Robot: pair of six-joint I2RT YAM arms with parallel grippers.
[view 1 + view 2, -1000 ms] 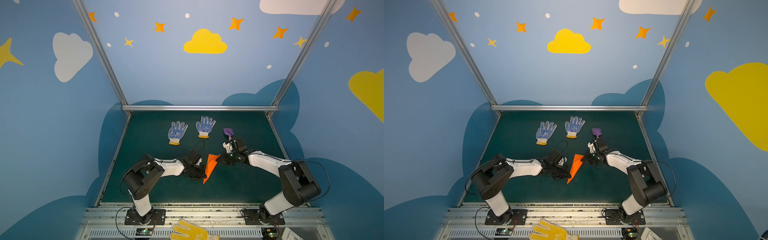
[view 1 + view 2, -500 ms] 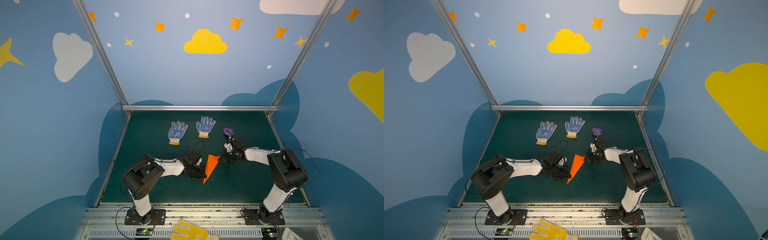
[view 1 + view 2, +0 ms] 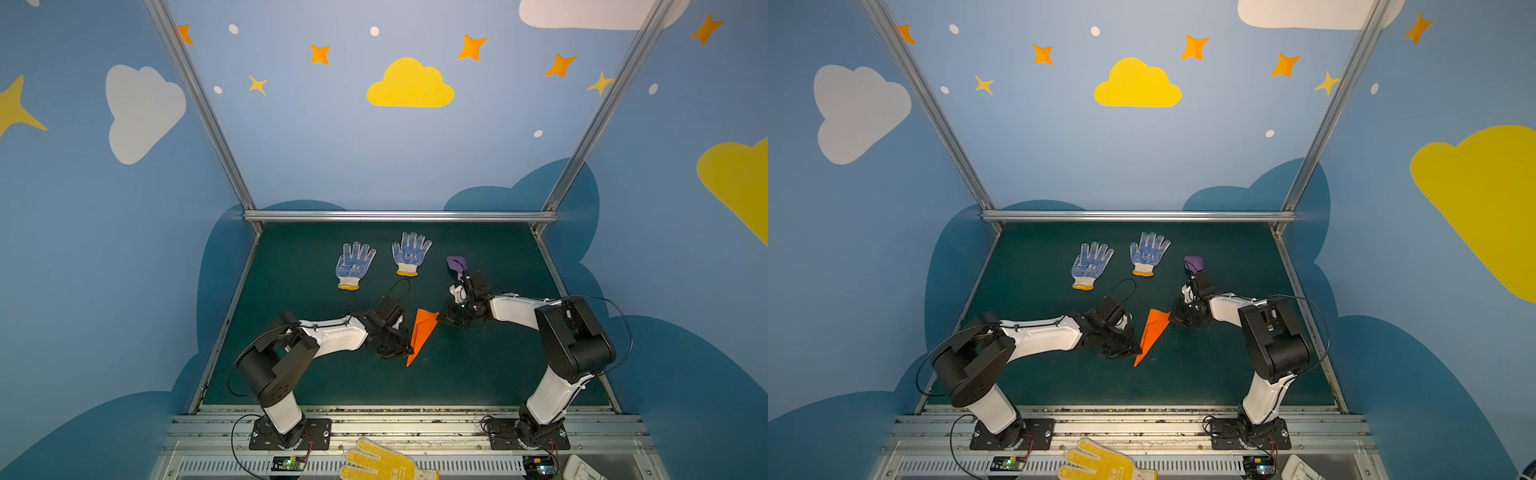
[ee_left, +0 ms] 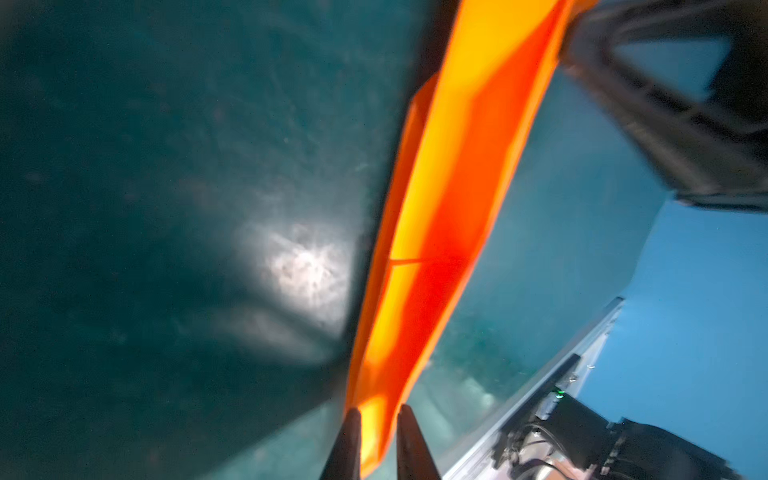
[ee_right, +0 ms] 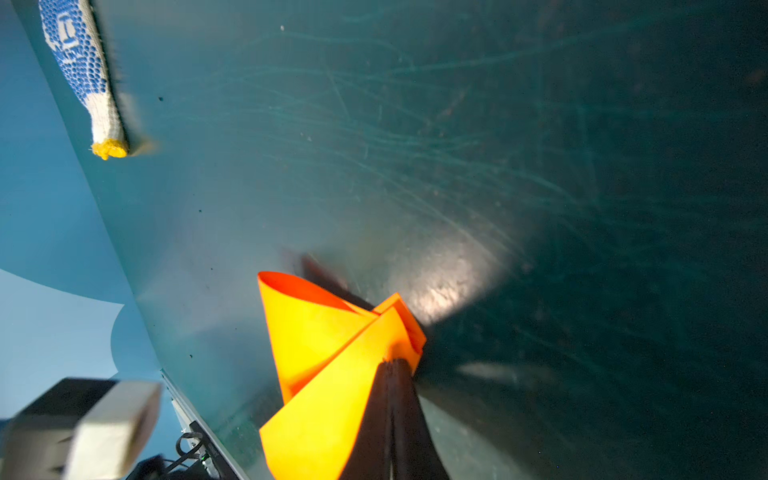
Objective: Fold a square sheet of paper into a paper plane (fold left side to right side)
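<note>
Green bench (image 3: 478, 374) carried the paper plane (image 3: 422, 334) near centre, nose toward seven o'clock. My right gripper (image 5: 392, 365) clenched its two-o'clock tail corner; my left gripper (image 4: 376, 432) straddled the nose end, grip unclear. Final creasing, I judged; next, release gently.

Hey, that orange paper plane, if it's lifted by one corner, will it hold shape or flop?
Probably light and floppy: the paper plane curls open beside the right claw pinching it. Its long creases likely stiffen it lengthwise. A push should slide it across the smooth mat.
</note>
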